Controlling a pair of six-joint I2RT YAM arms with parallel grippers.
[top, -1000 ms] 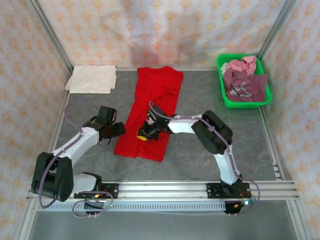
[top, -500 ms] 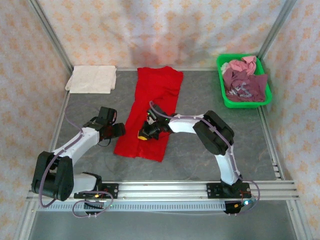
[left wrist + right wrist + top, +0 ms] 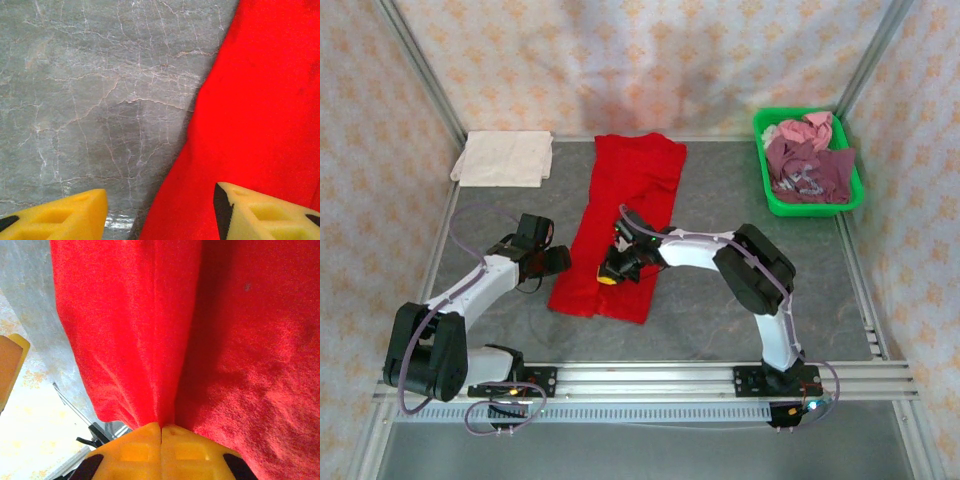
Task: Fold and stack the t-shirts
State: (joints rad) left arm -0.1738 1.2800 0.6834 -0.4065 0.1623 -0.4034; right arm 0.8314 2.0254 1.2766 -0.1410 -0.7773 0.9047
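Observation:
A bright red t-shirt (image 3: pixel 630 195) lies stretched out lengthwise on the grey table (image 3: pixel 720 300), folded narrow. My right gripper (image 3: pixel 611 272) sits low on its near part, shut on a pinch of the red cloth (image 3: pixel 150 315); in the right wrist view the yellow pads (image 3: pixel 161 432) meet with a ridge of fabric rising from them. My left gripper (image 3: pixel 560 260) is open at the shirt's left edge, and the left wrist view shows its fingers (image 3: pixel 75 215) straddling that edge (image 3: pixel 260 110), one over bare table, one over cloth. A cream-white tee (image 3: pixel 503 158) lies folded at the back left.
A green plastic basket (image 3: pixel 810 208) at the back right holds a crumpled maroon tee (image 3: pixel 810 172) and a pink one (image 3: pixel 815 127). Patterned walls close in the table on three sides. The arms' rail (image 3: pixel 650 378) runs along the near edge.
The right gripper has finished closing on the red cloth and its arm has shifted slightly. The left arm has not moved.

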